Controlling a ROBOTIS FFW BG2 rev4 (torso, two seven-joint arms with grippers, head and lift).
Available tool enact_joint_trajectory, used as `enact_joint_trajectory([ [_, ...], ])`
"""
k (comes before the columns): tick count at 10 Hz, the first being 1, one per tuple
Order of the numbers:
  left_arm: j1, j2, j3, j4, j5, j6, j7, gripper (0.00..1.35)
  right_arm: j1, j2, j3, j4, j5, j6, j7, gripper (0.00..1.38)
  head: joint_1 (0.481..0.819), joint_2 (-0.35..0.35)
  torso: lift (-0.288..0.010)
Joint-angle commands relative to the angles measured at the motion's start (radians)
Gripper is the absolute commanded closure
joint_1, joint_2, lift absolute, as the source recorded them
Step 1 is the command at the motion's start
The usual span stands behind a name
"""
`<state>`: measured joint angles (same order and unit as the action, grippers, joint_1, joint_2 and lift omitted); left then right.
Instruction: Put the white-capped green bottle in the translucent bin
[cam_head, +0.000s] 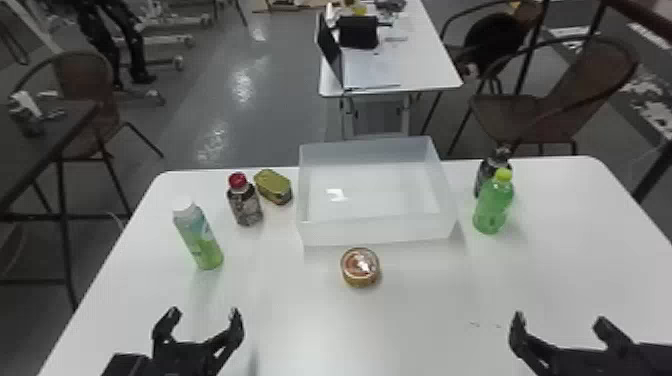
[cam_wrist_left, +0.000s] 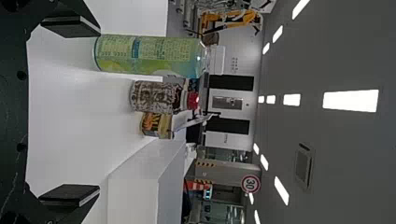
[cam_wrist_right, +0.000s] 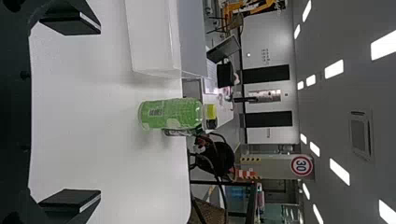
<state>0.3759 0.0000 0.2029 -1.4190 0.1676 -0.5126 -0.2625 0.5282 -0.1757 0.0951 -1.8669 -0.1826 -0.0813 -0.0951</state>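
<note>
The left gripper (cam_head: 205, 314) and the right gripper (cam_head: 560, 320) are released and hold nothing, fingers spread wide over the near part of the smooth white table (cam_head: 425, 320). The white-capped green bottle (cam_head: 200, 240) stands upright on that table, just ahead of the left gripper. Past it, farther from that gripper, are a red-capped bottle (cam_head: 246, 204) and an olive tin (cam_head: 273, 186). The translucent bin (cam_head: 375, 232) sits ahead of both grippers and between them, a round tin (cam_head: 360, 268) nearer them. Ahead of the right gripper stands a yellow-capped green bottle (cam_head: 493, 205) — a dark bottle (cam_head: 481, 175) behind it. Well beyond the grippers, a grey floor (cam_head: 280, 110) carries a second white table (cam_head: 430, 65), brown chairs (cam_head: 555, 105) and, leftward, a dark table (cam_head: 55, 135).
</note>
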Motion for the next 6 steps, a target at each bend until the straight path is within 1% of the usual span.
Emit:
enact_joint_trajectory([
  [1, -0.009, -0.003, 0.001, 0.005, 0.001, 0.009, 0.008, 0.12, 0.001, 0.001, 0.0, 0.0, 0.0, 0.0, 0.002, 0.06, 0.695, 0.115, -0.072],
  [3, -0.012, -0.003, 0.001, 0.005, 0.001, 0.012, 0.031, 0.12, 0.001, 0.002, 0.0, 0.002, 0.0, 0.0, 0.003, 0.06, 0.695, 0.121, -0.072],
  [6, -0.022, -0.003, -0.005, 0.006, -0.005, 0.034, 0.043, 0.12, -0.001, 0.01, 0.0, 0.005, 0.002, 0.0, 0.005, 0.06, 0.695, 0.127, -0.072],
])
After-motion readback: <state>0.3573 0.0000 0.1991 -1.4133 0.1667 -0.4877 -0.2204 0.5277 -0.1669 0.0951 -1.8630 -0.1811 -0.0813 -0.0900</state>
